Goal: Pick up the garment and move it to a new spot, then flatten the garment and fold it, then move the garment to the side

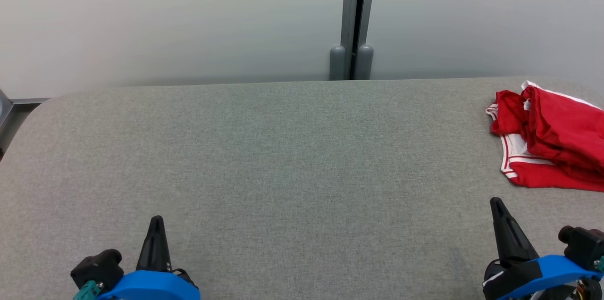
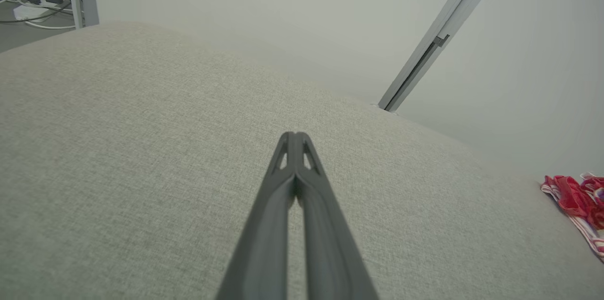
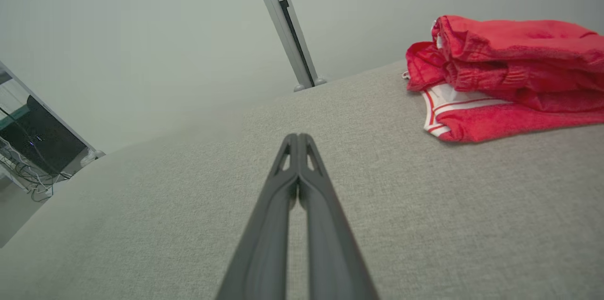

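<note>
A: One garment [image 1: 549, 142] is all I count, red with white striping, folded in a layered stack at the far right of the grey padded table [image 1: 283, 158].
B: And two grippers. The left gripper [image 2: 295, 136] has its fingers pressed together on nothing, low at the near left, well apart from the cloth.
A: The right gripper [image 3: 297, 137] is pinched closed and empty too, near the stack's front edge but not touching it.
B: That fabric looks light and limp. I'd guess it sags and unfolds once lifted.
A: Then I'd take the striped hem nearest the right gripper, or the top fold. Pinching several layers may drag the whole bundle.
</note>
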You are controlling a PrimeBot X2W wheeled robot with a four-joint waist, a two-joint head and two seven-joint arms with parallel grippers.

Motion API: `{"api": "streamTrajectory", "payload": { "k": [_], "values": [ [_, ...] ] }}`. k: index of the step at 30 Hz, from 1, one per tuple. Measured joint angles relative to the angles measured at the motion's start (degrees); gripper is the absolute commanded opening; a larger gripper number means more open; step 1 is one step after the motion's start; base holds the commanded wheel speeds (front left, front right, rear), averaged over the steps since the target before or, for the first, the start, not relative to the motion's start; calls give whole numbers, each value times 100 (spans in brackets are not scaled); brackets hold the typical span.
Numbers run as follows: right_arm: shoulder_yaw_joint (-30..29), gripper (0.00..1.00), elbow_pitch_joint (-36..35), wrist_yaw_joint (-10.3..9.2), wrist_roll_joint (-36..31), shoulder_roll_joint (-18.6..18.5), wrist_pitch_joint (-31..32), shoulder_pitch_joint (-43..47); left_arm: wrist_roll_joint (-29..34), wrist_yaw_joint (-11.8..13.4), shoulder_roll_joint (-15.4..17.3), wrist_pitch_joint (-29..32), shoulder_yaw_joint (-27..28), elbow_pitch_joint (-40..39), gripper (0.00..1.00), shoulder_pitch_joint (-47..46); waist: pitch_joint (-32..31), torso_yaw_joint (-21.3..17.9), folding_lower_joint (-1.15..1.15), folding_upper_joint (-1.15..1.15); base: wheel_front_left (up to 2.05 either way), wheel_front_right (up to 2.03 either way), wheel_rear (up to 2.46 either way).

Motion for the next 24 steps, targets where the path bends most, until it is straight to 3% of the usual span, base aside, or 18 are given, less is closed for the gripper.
{"api": "streamTrajectory", "payload": {
  "k": [24],
  "values": [
    [-44, 0, 259, -1, 2234, -1, 222, -230, -1967, -372, -135, 499, 499, 0, 0, -225, -16, -13, 0, 0, 0, 0, 0]
  ]
}}
